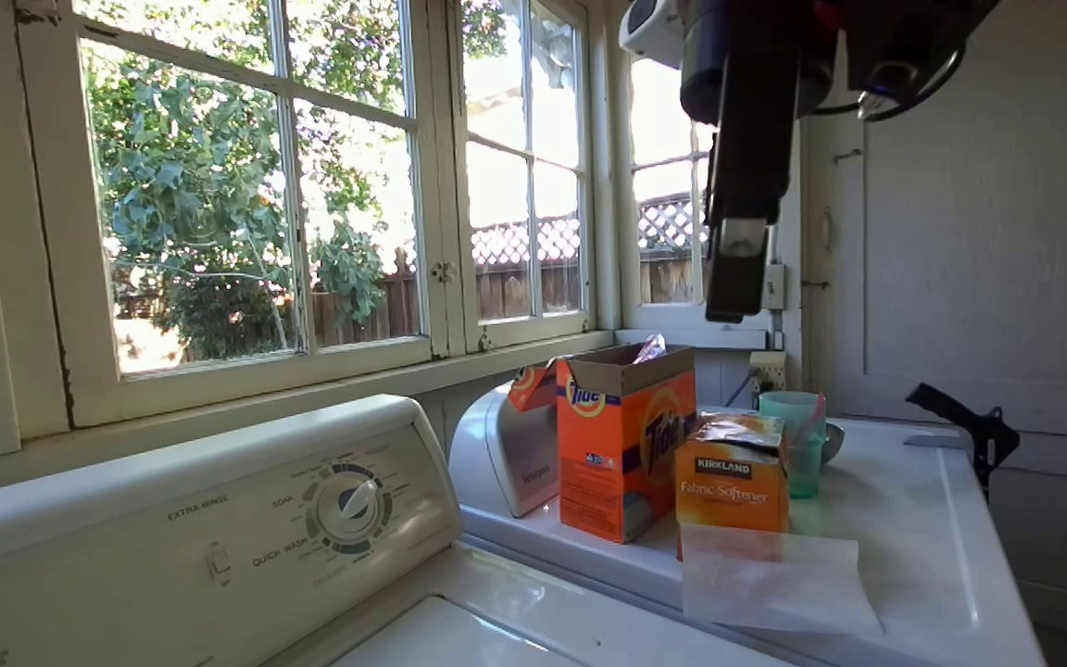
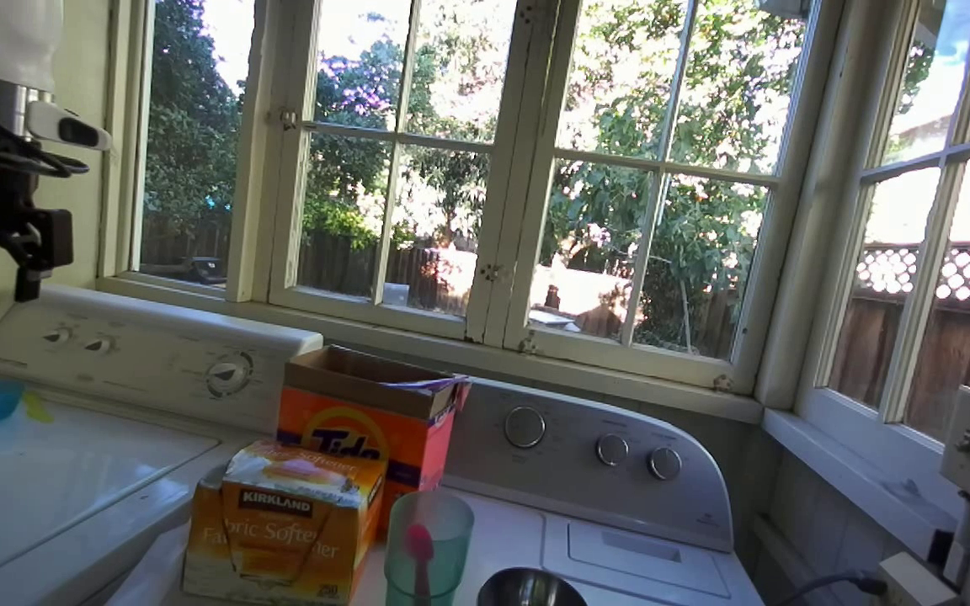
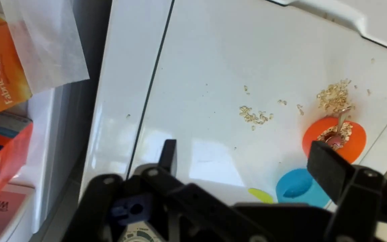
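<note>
My end effector (image 3: 249,164), one: released, jaws spread wide. Below it, in line with one fingertip (image 3: 329,168): blue bowl (image 3: 302,193); orange bowl (image 3: 357,142) (spoon (image 3: 341,121) inside). Farther out: loose flakes (image 3: 334,95) on the washer (image 3: 197,101).

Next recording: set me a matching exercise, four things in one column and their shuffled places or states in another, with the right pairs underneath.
1. Claw
2. Orange bowl
3. Blue bowl
4. Green cup

A. Contains flakes and a spoon
B. See-through, beside the fabric softener box
C. Open, with nothing in its grip
D. Beside a yellow-green object

Pairs: 1-C, 2-A, 3-D, 4-B
</note>
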